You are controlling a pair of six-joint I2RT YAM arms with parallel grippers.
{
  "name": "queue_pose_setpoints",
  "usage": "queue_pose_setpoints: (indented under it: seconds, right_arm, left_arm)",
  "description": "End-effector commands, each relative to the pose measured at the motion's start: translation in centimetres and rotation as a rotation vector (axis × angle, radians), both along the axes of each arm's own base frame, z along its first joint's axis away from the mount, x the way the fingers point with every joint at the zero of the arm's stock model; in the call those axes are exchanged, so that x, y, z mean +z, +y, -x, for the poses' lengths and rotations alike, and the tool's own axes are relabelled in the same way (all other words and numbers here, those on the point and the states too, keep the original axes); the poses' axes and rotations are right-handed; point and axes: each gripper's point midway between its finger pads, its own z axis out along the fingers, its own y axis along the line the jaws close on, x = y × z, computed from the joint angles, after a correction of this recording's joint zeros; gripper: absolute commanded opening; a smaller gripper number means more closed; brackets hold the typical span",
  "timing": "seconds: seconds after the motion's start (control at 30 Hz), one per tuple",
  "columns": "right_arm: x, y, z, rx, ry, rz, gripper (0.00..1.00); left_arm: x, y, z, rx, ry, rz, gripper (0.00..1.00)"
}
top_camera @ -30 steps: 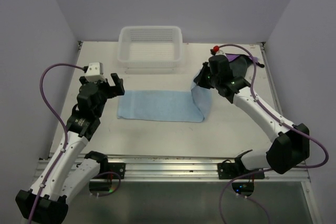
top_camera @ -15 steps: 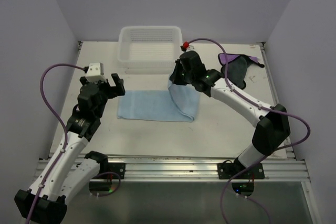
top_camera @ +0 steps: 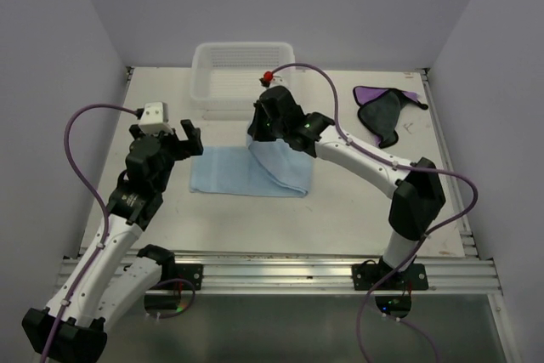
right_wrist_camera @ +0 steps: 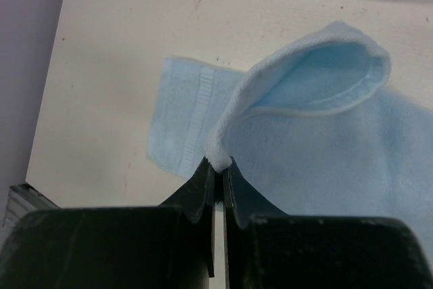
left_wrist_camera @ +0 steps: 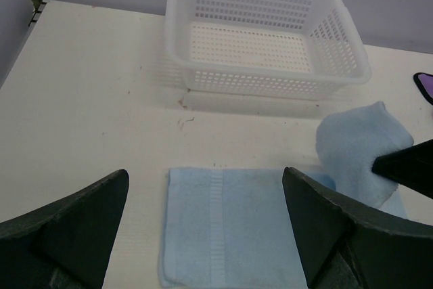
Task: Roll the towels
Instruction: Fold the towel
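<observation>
A light blue towel (top_camera: pixel 234 172) lies on the table in the top view, its right end lifted and folded back over the rest. My right gripper (top_camera: pixel 256 135) is shut on that lifted edge (right_wrist_camera: pixel 220 160), holding it above the towel's middle. The flat left part of the light blue towel (left_wrist_camera: pixel 226 225) shows in the left wrist view between the left fingers. My left gripper (top_camera: pixel 188 139) hangs open just left of the towel, touching nothing. The purple towel (top_camera: pixel 384 109) with its dark grey side lies crumpled at the back right.
A white perforated basket (top_camera: pixel 243 76) stands at the back centre, just behind the blue towel; it also fills the top of the left wrist view as the basket (left_wrist_camera: pixel 264 38). Grey walls close in the table on the left, back and right. A metal rail (top_camera: pixel 272 268) runs along the near edge.
My right gripper has carried the towel's right end leftward over the flat part, from the towel's right side to above its middle. The left arm has not moved.
</observation>
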Motion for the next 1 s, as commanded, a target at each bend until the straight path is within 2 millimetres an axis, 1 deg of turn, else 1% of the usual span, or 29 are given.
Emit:
queue_pose_setpoints:
  seconds: [0.0, 0.17, 0.23, 0.47, 0.53, 0.57, 0.63, 0.87, 0.9, 0.97]
  right_arm:
    - [2.4, 2.0, -0.7, 0.010, -0.069, -0.043, 0.00]
    - [2.0, 3.6, -0.1, 0.045, -0.067, -0.047, 0.00]
    - [1.0, 4.2, 0.0, 0.056, -0.057, -0.038, 0.00]
    - [-0.3, 6.6, 0.4, 0.099, -0.039, -0.033, 0.00]
    - [0.2, 7.2, 0.6, 0.111, -0.048, -0.032, 0.00]
    - [-0.1, 7.4, 0.5, 0.112, -0.046, -0.028, 0.00]
    - [0.1, 7.8, 0.8, 0.123, -0.049, -0.028, 0.00]
    - [2.9, 8.6, 1.2, 0.138, -0.104, -0.043, 0.00]
    - [3.1, 8.7, 1.3, 0.144, -0.109, -0.047, 0.00]
    - [2.7, 9.2, 1.4, 0.154, -0.104, -0.050, 0.00]
  left_arm:
    - [0.5, -0.1, 0.1, 0.007, -0.024, 0.014, 1.00]
    - [0.6, 0.1, 0.1, 0.018, -0.023, 0.012, 1.00]
    - [0.6, 0.0, 0.1, 0.012, -0.026, 0.014, 1.00]
    - [0.5, 0.0, 0.1, 0.014, -0.022, 0.010, 0.99]
    - [0.6, 0.0, 0.2, 0.017, -0.025, 0.010, 1.00]
    - [0.7, 0.0, 0.2, 0.016, -0.026, 0.011, 1.00]
    - [0.6, 0.0, 0.2, 0.014, -0.025, 0.011, 1.00]
    - [0.6, 0.0, 0.2, 0.016, -0.023, 0.011, 1.00]
    - [0.6, -0.1, 0.2, 0.014, -0.023, 0.011, 0.99]
    - [0.5, -0.1, 0.2, 0.013, -0.022, 0.011, 1.00]
